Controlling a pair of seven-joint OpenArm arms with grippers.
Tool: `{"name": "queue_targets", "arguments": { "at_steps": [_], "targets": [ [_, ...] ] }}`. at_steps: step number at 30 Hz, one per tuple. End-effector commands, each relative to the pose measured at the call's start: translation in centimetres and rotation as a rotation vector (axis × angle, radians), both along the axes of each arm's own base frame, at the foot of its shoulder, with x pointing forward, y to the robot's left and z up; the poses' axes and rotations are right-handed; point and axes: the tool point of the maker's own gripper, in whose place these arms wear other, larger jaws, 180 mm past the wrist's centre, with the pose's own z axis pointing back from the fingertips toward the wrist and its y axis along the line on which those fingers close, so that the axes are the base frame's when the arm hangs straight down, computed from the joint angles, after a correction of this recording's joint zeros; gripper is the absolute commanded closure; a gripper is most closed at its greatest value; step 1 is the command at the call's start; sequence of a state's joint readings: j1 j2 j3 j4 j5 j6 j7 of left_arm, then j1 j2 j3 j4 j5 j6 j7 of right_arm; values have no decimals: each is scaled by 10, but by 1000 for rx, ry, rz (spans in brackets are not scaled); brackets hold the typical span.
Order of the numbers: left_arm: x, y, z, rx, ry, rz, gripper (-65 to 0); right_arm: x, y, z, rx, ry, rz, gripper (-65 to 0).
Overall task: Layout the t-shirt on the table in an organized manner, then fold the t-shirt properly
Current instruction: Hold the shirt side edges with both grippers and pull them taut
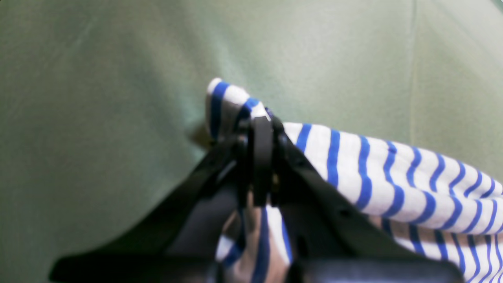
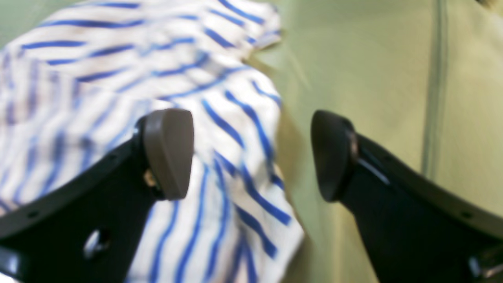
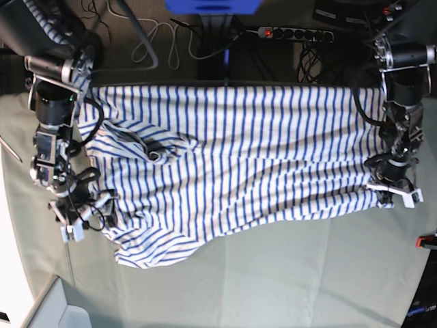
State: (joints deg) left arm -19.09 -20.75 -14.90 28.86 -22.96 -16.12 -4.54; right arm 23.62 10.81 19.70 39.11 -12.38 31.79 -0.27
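The t-shirt [image 3: 232, 157], white with blue stripes, lies spread across the far half of the table [image 3: 273, 273], its neck at the left and hem at the right. My left gripper [image 1: 261, 129] is shut on a bunched edge of the t-shirt [image 1: 373, 177]; in the base view it [image 3: 392, 191] holds the shirt's near right corner. My right gripper [image 2: 251, 153] is open, with one finger over the striped t-shirt [image 2: 118, 78] and the other over bare table cloth [image 2: 373, 59]; in the base view it [image 3: 85, 219] is at the shirt's near left sleeve.
A power strip [image 3: 293, 32] and cables [image 3: 164, 41] lie beyond the table's far edge. A red clamp [image 3: 429, 240] sits at the right edge. A grey bin corner [image 3: 61, 316] shows at the near left.
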Motion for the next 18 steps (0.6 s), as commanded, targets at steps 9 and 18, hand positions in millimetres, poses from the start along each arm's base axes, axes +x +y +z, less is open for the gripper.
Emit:
{"name": "queue_targets", "arguments": {
  "at_steps": [9,18],
  "targets": [
    [13,11,21,22,-60,10,-2,8,5,-8,64,-4,-29,-466],
    [11,20,23,37,-57,17,-2,21,10,3,85,-55,-30,-466]
  ]
}}
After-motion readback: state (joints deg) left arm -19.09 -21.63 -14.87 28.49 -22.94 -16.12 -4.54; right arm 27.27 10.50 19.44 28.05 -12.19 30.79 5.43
